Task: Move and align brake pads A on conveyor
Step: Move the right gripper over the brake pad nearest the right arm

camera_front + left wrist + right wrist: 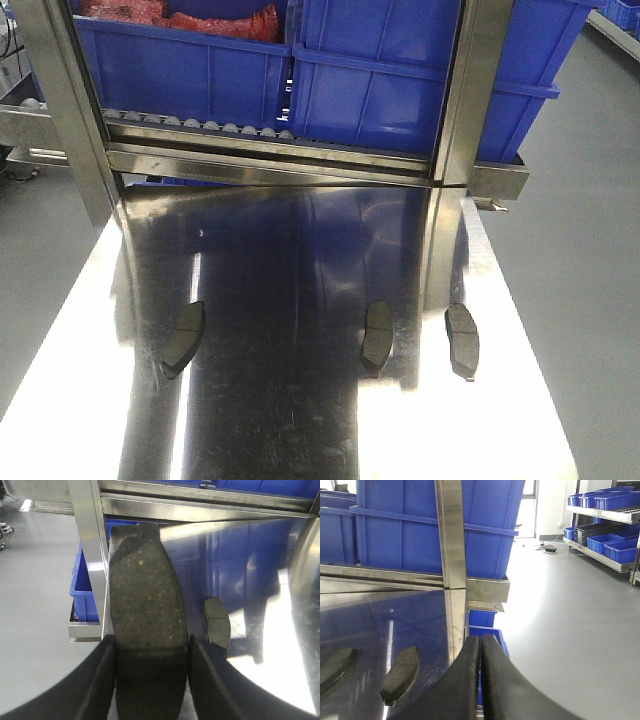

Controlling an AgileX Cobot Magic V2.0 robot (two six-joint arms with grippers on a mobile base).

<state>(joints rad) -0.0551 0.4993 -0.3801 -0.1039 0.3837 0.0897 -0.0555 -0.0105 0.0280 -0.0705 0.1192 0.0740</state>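
Three dark-grey brake pads lie on the shiny steel table (300, 420): a left one (185, 337), a middle one (377, 335) and a right one (462, 340). Neither gripper shows in the front view. My left gripper (151, 647) is shut on a further brake pad (147, 595), held by its sides above the table's left edge; another pad (217, 625) lies on the steel to its right. At the table's right edge my right gripper (481, 640) is shut with nothing in it, and two pads (400, 675) (335, 667) lie to its left. The conveyor is at the far end of the table.
A steel rack (290, 165) with upright posts (470, 90) crosses the far end of the table and carries large blue bins (400, 70) on a roller track (200, 125). Grey floor (580, 250) lies on both sides. More blue bins (487, 630) sit low beside the table's right edge.
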